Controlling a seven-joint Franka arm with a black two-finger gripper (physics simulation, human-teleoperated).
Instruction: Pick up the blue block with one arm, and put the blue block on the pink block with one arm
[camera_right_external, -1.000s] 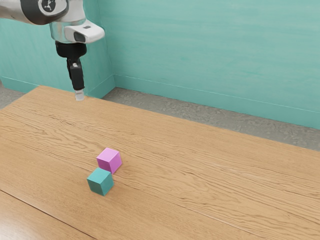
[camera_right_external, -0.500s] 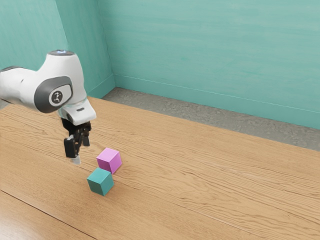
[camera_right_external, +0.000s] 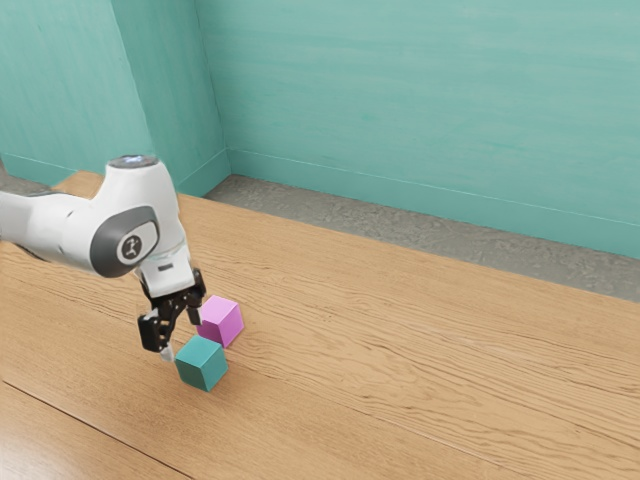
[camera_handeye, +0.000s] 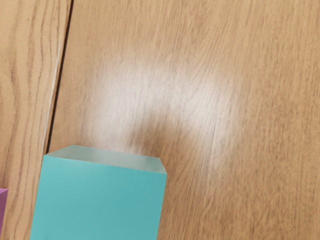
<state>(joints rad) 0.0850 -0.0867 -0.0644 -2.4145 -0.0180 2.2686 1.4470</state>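
**Tool dropped to the blue block; both blocks unmoved**

Since half a second ago the arm (camera_right_external: 120, 235) has come lower and further toward the exterior view's right. That brought the tool (camera_right_external: 178, 335) from a spot beside the pink block (camera_right_external: 220, 320) down to the blue block (camera_right_external: 201, 362). Neither block has shifted on the surface (camera_right_external: 420, 340) across the three exterior pictures.

Tool state: the fingers (camera_right_external: 158, 332) stand spread apart with nothing between them, so it is not gripping. One pale fingertip sits just off the blue block's upper corner, on the exterior view's left of it. I cannot tell whether it touches the block. The other finger is higher, close to the pink block's near face.

The blue block is teal in colour and lies flat on the wood, toward the near edge of the surface. The pink block is just behind it, toward the exterior view's right, with corner close to corner.

In the wrist view the blue block (camera_handeye: 100, 200) is large and right under the hand, with its top face and one lighter side face showing. A sliver of the pink block (camera_handeye: 2, 210) shows beside it, with a narrow strip of bare wood between the two, so they are apart. A dark seam (camera_handeye: 59, 80) between boards runs past the blue block's corner. A pale sheen lies on the wood ahead of the block.

Background: a teal wall (camera_right_external: 400, 90) and a grey floor (camera_right_external: 420, 230) lie beyond the far edge of the surface.
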